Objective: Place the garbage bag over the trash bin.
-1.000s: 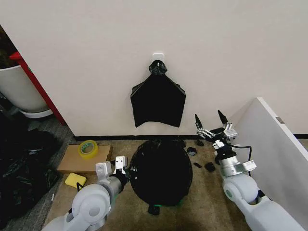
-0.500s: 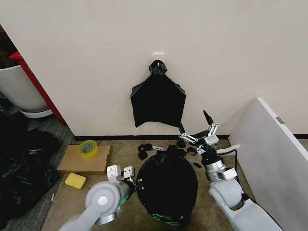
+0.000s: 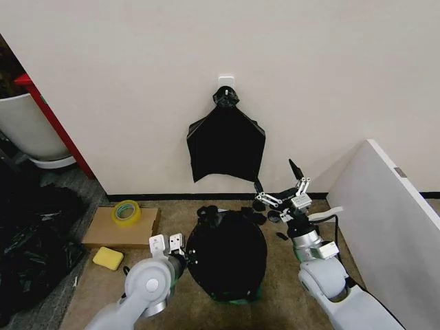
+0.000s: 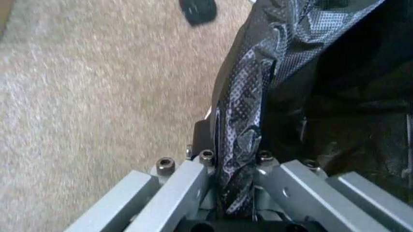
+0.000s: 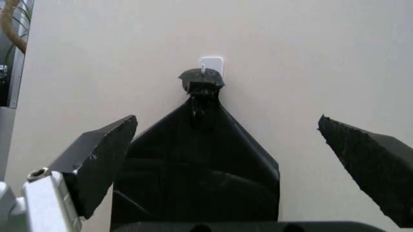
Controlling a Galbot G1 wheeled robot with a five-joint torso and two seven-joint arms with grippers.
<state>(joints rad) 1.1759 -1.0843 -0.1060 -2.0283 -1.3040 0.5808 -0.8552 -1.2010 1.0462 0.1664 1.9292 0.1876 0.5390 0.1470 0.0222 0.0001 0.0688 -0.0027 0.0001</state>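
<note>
Looks mostly done: the glossy crinkled black plastic garbage bag (image 3: 227, 253) already drapes the round trash bin (image 3: 234, 298) on the floor by the wall. Left gripper (image 3: 180, 251) pinches the bag's edge; right gripper (image 3: 278, 185) hangs wide open, so the far rim likely needs tucking.

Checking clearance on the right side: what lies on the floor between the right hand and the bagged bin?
In the head view, small black scraps lie on the carpet between the open right hand and the garbage bag covering the trash bin.

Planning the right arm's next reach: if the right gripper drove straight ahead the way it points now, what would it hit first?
Probably the black bundle hanging from the wall hook; the open right gripper points at it. Depth unclear.
</note>
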